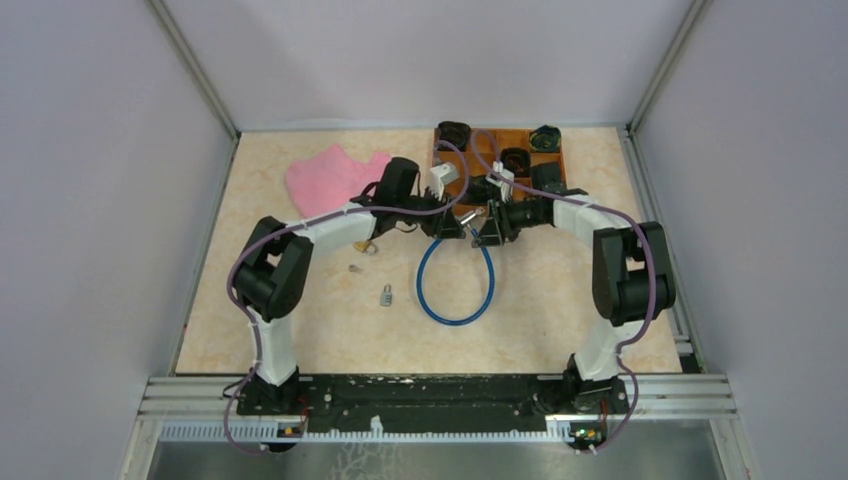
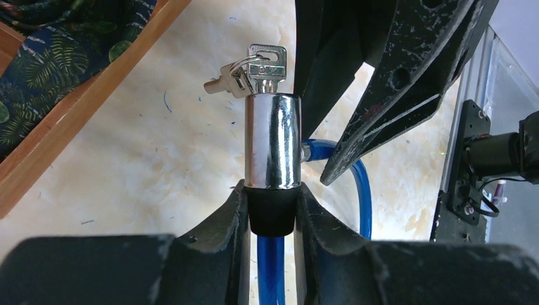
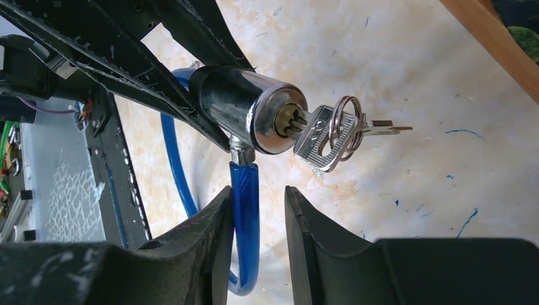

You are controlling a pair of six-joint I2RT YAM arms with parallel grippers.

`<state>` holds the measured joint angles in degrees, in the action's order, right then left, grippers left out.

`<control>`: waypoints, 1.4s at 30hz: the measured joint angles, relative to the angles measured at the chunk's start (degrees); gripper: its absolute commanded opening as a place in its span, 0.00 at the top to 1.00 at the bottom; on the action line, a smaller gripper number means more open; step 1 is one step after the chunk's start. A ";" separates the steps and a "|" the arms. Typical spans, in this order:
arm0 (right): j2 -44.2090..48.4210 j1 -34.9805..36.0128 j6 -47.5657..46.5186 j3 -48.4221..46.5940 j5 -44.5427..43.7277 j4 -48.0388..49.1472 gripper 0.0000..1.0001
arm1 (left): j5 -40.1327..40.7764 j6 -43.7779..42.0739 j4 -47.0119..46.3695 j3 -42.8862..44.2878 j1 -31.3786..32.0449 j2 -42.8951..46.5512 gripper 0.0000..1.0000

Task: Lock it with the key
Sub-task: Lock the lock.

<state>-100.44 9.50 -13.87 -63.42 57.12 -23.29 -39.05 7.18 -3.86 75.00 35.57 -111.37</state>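
Note:
A blue cable lock [image 1: 455, 285] lies looped on the table, its chrome cylinder [image 1: 466, 216] lifted between my two arms. The key [image 2: 267, 63], on a ring with a spare, sits in the cylinder's [image 2: 273, 140] end face. My left gripper [image 2: 271, 190] is shut on the black collar below the chrome. In the right wrist view the key [image 3: 324, 136] sticks out of the cylinder [image 3: 245, 105]. My right gripper [image 3: 257, 194] is open. The blue cable [image 3: 245, 216] hangs between its fingers against the left one, with a gap to the other.
A wooden tray [image 1: 552, 160] with dark items stands at the back right, close behind the grippers. A pink cloth [image 1: 330, 178] lies at the back left. A small padlock [image 1: 386, 295] and a brass piece [image 1: 366, 246] rest on the table near the left arm.

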 measured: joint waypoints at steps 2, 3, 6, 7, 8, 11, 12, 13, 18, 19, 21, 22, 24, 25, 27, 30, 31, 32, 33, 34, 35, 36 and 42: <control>0.00 0.00 0.00 0.02 0.48 0.00 0.66 | 0.31 0.72 -0.09 -0.09 -0.09 0.39 1.00; 0.00 0.00 0.00 0.04 0.70 0.04 0.66 | 0.48 1.03 -0.13 -0.13 -0.11 0.52 1.00; 0.00 0.00 0.00 0.15 1.25 0.20 0.82 | 1.07 2.10 -0.33 -0.46 -0.28 1.07 1.00; 0.00 0.00 0.09 0.22 1.55 0.24 0.90 | 1.18 2.29 -0.44 -0.50 -0.33 1.16 1.00; 0.00 0.00 0.26 0.37 2.19 0.48 0.96 | 1.68 2.58 -0.66 -0.66 -0.37 1.27 1.00; 0.00 0.04 0.26 0.39 2.95 0.79 1.00 | 1.75 3.32 -1.38 -1.49 -0.59 1.70 1.00; 0.11 0.04 0.50 0.39 3.15 0.92 1.00 | 1.64 3.39 -1.79 -1.84 -0.59 1.92 1.00; 0.28 0.04 0.50 0.39 3.32 1.01 1.00 | 1.42 3.39 -2.38 -2.19 -0.59 2.12 1.00; 3.58 0.09 0.90 0.39 3.34 1.05 1.00 | -1.46 2.51 -5.64 -3.65 -0.90 3.65 1.00; 4.55 0.15 0.96 0.39 3.37 1.05 1.00 | -2.05 2.08 -6.21 -3.72 -0.96 4.15 1.00; 6.49 0.57 1.07 0.04 3.45 0.87 1.00 | -3.06 0.94 -7.06 -3.72 -1.05 5.55 1.00; 7.04 0.66 1.09 -0.50 3.58 0.68 1.00 | -3.26 0.52 -7.39 -3.72 -1.09 6.16 1.00; 7.67 0.98 1.51 -2.16 3.80 0.28 1.00 | -3.65 -0.22 -8.17 -3.67 -1.44 7.30 1.00; 7.85 1.16 1.57 -3.10 3.85 0.04 1.00 | -3.98 -0.61 -8.61 -3.63 -1.70 7.78 1.00; 8.22 1.57 1.68 -4.50 3.76 -0.39 1.00 | -4.61 -1.25 -9.18 -3.45 -2.08 8.46 1.00; 8.98 2.03 1.68 -6.01 3.15 -1.27 1.00 | -5.79 -2.25 -10.16 -3.41 -2.45 9.22 0.98; 9.25 2.27 1.62 -6.51 2.89 -1.66 1.00 | -6.16 -2.86 -10.49 -3.41 -2.45 9.46 0.98; 9.57 2.36 1.44 -6.93 2.56 -2.14 1.00 | -6.47 -3.54 -10.73 -3.41 -2.47 9.73 0.98; 9.81 2.45 1.05 -7.32 2.25 -2.73 1.00 | -6.64 -4.26 -10.84 -3.43 -2.47 9.94 0.97; 10.14 2.51 0.35 -7.67 1.92 -3.34 1.00 | -6.71 -5.07 -11.02 -3.48 -2.45 10.27 0.96; 10.49 2.60 -0.28 -7.76 1.66 -3.67 1.00 | -6.97 -6.01 -11.32 -3.65 -2.45 10.60 0.95; 11.13 2.78 -1.42 -7.87 1.20 -4.13 1.00 | -7.19 -7.15 -11.74 -4.02 -2.43 11.06 0.95; 16.90 3.93 -6.80 -5.29 -0.70 -4.70 1.00 | -9.97 -13.66 -15.52 -8.87 -2.01 15.13 0.92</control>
<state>-83.55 13.43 -20.67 -68.71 56.42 -27.99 -49.01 -6.48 -19.38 66.13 33.56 -96.25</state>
